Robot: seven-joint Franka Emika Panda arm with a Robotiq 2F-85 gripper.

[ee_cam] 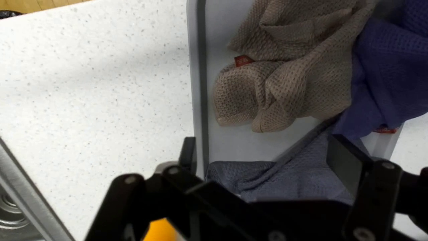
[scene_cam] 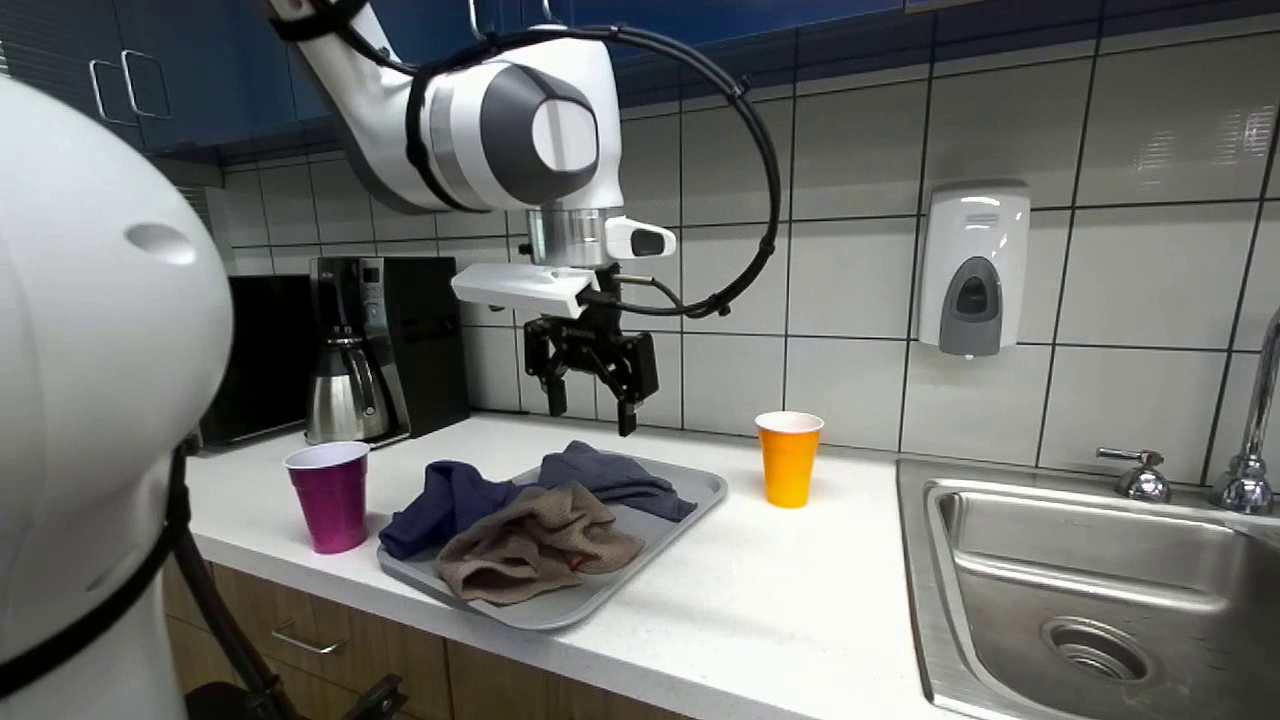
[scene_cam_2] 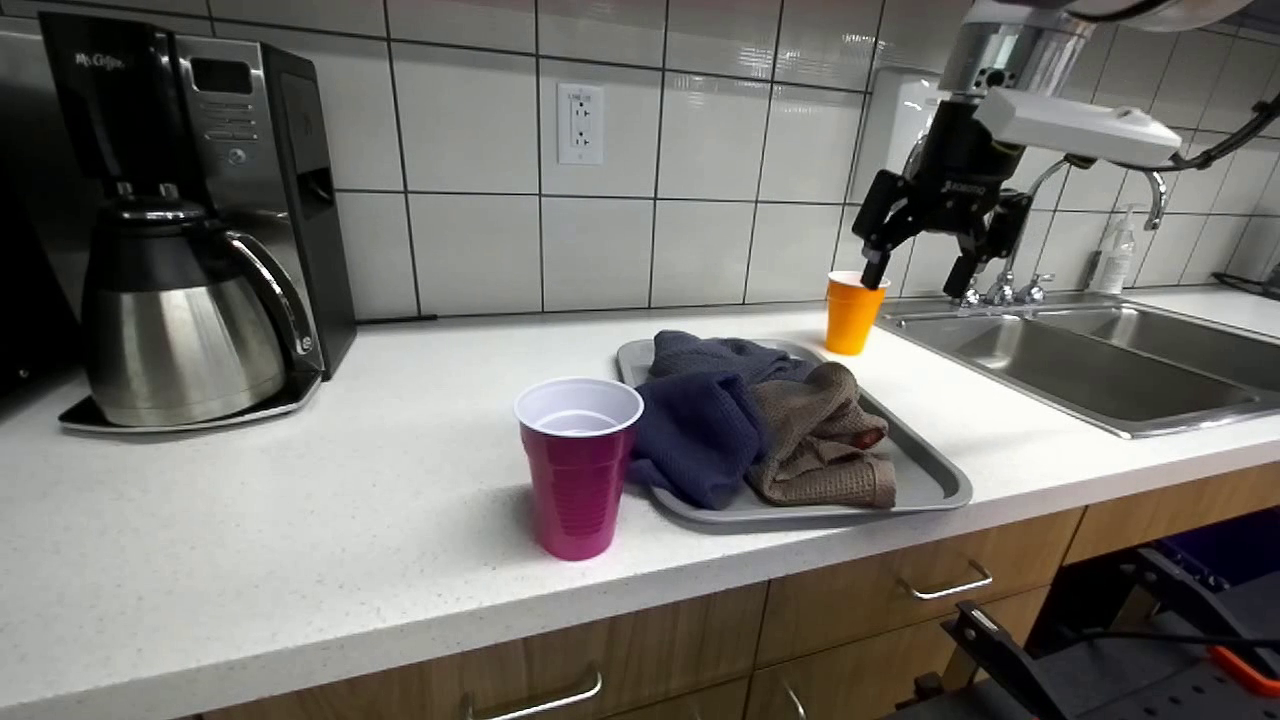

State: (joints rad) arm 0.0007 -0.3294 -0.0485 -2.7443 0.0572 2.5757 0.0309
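My gripper (scene_cam: 592, 412) is open and empty, pointing down above the tray; it also shows in an exterior view (scene_cam_2: 916, 282) and the wrist view (ee_cam: 265, 157). Below it, a grey-blue towel (ee_cam: 287, 180) lies crumpled at the back of the grey tray (ee_cam: 247, 144). A brown towel (scene_cam: 545, 540) with a red tag and a navy towel (scene_cam_2: 700, 435) lie at the tray's front. An orange cup (scene_cam: 788, 465) stands upright beside the tray, near the wall. A purple cup (scene_cam_2: 577, 490) stands upright at the tray's opposite side. The gripper touches none of them.
A steel sink (scene_cam: 930, 600) with a tap (scene_cam: 1245, 480) is set into the counter past the orange cup. A coffee maker (scene_cam_2: 200, 250) stands at the opposite end. A soap dispenser (scene_cam: 975, 265) hangs on the tiled wall. Blue cabinets (scene_cam: 230, 60) hang above.
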